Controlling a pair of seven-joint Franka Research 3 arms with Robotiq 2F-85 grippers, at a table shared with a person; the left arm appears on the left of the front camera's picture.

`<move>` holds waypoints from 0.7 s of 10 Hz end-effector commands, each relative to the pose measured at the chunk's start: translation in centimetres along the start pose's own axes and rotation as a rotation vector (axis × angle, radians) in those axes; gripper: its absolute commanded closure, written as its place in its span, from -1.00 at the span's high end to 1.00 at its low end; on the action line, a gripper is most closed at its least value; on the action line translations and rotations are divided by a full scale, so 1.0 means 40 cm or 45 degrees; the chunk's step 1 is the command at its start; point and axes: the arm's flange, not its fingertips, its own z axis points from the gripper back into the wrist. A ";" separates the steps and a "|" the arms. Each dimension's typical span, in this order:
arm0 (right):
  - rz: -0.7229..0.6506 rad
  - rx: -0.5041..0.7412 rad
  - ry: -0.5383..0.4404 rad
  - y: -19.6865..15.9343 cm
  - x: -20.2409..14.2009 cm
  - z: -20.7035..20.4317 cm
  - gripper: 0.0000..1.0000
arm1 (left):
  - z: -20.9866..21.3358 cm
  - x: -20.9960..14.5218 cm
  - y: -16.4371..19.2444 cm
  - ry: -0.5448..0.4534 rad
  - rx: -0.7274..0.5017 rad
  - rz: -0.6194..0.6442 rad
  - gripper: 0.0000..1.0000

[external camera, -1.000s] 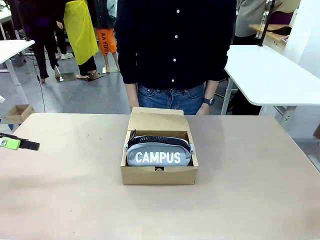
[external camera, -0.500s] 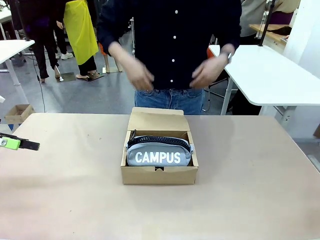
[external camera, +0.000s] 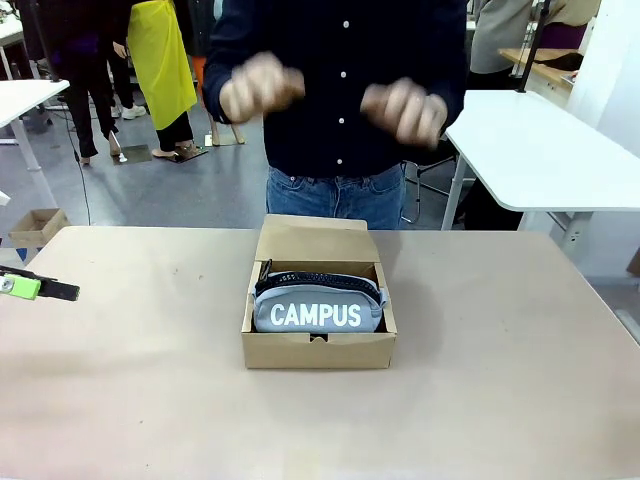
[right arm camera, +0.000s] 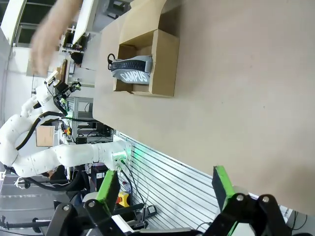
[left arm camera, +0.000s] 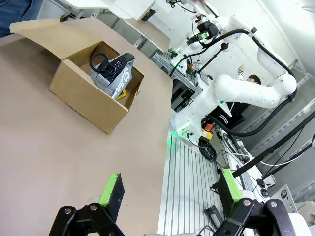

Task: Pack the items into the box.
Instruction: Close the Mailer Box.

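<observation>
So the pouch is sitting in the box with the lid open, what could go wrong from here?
1. The CAMPUS pouch seems to stand above the box rim, so the lid flap may not close flat.
2. The person's hands are raised and blurred beyond the box; the left gripper or right gripper, both open, could meet them reaching for the flap.

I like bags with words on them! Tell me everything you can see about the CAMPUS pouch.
The pouch is grey-blue, soft-looking fabric, with white CAMPUS lettering and a black zip along the top. It stands on its long edge inside the open brown cardboard box, nearly filling its width.
</observation>
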 end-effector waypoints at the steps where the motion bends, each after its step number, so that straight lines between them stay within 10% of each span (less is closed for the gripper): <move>1: 0.022 -0.005 0.013 -0.007 -0.008 0.010 1.00 | 0.000 0.005 -0.008 -0.017 -0.010 -0.006 1.00; 7: 0.022 -0.005 0.013 -0.007 -0.008 0.010 1.00 | 0.000 0.005 -0.008 -0.017 -0.010 -0.006 1.00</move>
